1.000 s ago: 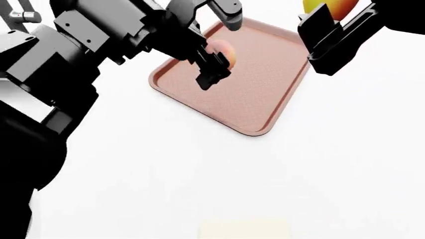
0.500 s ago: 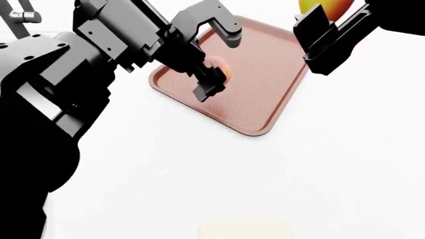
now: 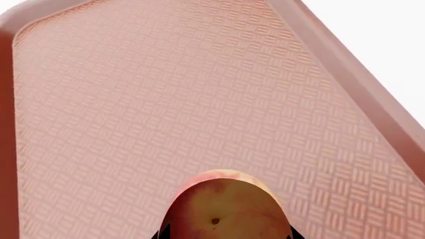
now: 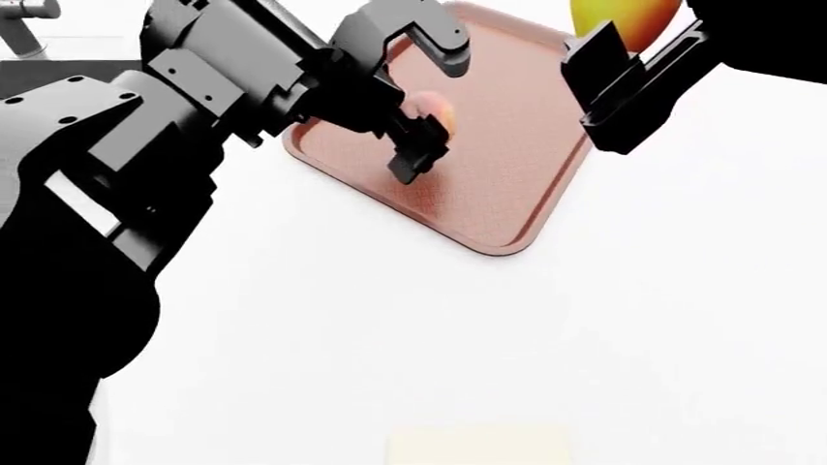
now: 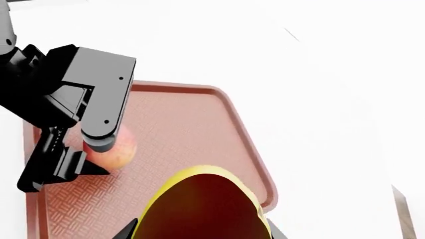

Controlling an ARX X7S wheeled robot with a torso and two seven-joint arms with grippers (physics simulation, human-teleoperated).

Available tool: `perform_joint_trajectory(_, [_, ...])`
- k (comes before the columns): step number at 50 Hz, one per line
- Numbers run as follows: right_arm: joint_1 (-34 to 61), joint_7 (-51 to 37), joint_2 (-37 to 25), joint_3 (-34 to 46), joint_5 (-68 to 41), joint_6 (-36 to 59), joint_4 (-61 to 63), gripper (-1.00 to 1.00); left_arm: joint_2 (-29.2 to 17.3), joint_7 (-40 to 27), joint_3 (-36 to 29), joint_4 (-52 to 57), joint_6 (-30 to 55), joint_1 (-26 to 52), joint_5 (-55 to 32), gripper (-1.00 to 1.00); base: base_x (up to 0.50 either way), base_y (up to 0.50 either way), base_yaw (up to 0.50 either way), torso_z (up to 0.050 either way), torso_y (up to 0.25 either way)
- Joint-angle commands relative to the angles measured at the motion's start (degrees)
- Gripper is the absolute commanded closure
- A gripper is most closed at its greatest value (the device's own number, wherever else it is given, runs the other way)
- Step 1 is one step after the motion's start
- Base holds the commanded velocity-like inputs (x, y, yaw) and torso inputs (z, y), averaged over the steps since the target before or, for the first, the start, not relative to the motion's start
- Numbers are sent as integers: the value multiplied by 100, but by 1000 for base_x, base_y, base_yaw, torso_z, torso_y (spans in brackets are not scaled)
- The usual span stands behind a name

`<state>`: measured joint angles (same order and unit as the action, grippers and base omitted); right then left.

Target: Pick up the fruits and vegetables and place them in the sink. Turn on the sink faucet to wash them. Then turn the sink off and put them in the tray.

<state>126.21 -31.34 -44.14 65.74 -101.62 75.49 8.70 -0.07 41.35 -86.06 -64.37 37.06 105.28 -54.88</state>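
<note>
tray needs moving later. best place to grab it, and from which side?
Take the flat reddish-brown rectangular tray by its low raised rim at the long edge on the robot's right, coming from that side: that edge is bare and the rim offers a lip. Both pincers are busy: left pincer on the pink-red apple, right pincer on the yellow-green mango.

Two fruits, an apple (image 4: 437, 113) and a mango (image 4: 618, 16); one tray (image 4: 517, 165); one cream bar (image 4: 478, 446).
</note>
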Motion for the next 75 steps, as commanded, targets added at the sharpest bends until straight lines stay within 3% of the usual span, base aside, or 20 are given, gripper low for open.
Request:
perform_joint_trajectory(1, [-52, 24, -16, -41, 77, 4, 44, 100, 7, -171, 17, -35, -133, 40, -226, 100, 0, 0, 0, 0, 0])
perform_joint_trajectory(5, [-74, 26, -32, -48, 85, -3, 59, 100, 7, -166, 33, -67, -152, 100, -310, 100, 0, 0, 0, 0, 0])
perform_joint_trajectory(6, [-83, 18, -35, -48, 81, -5, 64, 100, 7, -158, 32, -70, -154, 117, -329, -100, 0, 0, 0, 0, 0])
perform_joint_trajectory(24, [-121, 107, 11, -32, 194, 23, 7, 100, 7, 212, 65, -263, -166, 392, -485, -100, -1, 0, 0, 0, 29])
perform_joint_trajectory(35, [-263, 836, 413, 336, 1004, 110, -733, 100, 3, 474, 153, -683, -206, 644, -501, -100, 0, 0, 0, 0, 197])
perform_joint_trajectory(38, [-340, 1324, 648, 582, 1534, 8, -1148, 100, -32, 497, 209, -687, -250, 692, -528, -100, 0, 0, 0, 0, 0])
perform_joint_trajectory(46, [-422, 2839, 1600, 1457, 2915, -485, -2744, 100, -740, -39, 553, 554, 193, 783, -975, -100, 0, 0, 0, 0, 0])
perform_joint_trajectory(51, [-549, 3689, 2291, 1896, 3587, -1042, -3915, 100, -927, -140, 673, 840, 267, 792, -1113, -100, 0, 0, 0, 0, 0])
perform_joint_trajectory(55, [-785, 3937, 2679, 1973, 3721, -1252, -4619, 100, -1013, -230, 758, 1020, 306, 752, -1213, -100, 0, 0, 0, 0, 0])
perform_joint_trajectory(66, [-864, 4107, 2821, 2031, 3819, -1367, -4873, 100, -1071, -292, 801, 1140, 336, 730, -1250, -100, 0, 0, 0, 0, 0])
perform_joint_trajectory(73, [-1329, 6103, 4394, 2768, 4976, -2955, -8340, 100, -1159, -358, 803, 1385, 329, 706, -1246, -100, 0, 0, 0, 0, 0])
perform_joint_trajectory(75, [-1385, 6114, 4397, 2604, 5177, -2926, -8366, 100, -1176, -357, 813, 1423, 328, 690, -1258, -100, 0, 0, 0, 0, 0])
